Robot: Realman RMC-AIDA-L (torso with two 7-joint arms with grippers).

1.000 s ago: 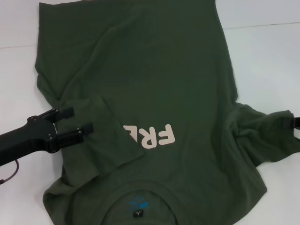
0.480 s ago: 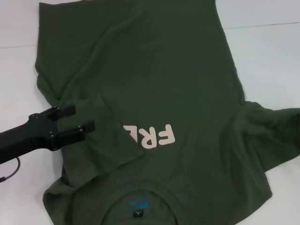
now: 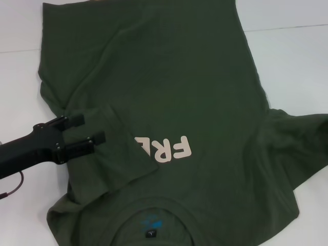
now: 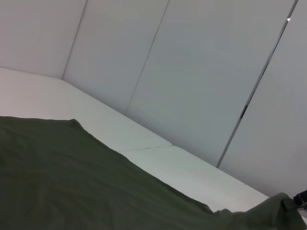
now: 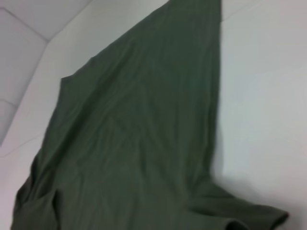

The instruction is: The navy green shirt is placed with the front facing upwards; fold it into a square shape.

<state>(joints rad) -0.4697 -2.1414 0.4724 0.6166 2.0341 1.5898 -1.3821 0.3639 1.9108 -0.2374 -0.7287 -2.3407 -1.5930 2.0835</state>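
The navy green shirt [image 3: 169, 87] lies front up on the white table [image 3: 297, 61], with its collar [image 3: 154, 225] nearest me. Its left sleeve [image 3: 102, 154] is folded in over the chest and covers part of the pale letters [image 3: 166, 147]. My left gripper [image 3: 85, 129] hovers open at that folded sleeve's edge, one finger on each side of a crease. The right sleeve [image 3: 297, 138] is held up and out to the right by my right gripper. My right gripper is outside the head view. Only a small black part [image 4: 300, 197] shows past the sleeve in the left wrist view.
White table surface surrounds the shirt on the left [image 3: 20, 82] and right. White wall panels [image 4: 192, 72] stand behind the table. A thin cable [image 3: 13, 188] hangs under my left arm.
The right gripper, at the right sleeve one second ago, has left the head view, pulling that sleeve outward and up. My left gripper has hardly moved.
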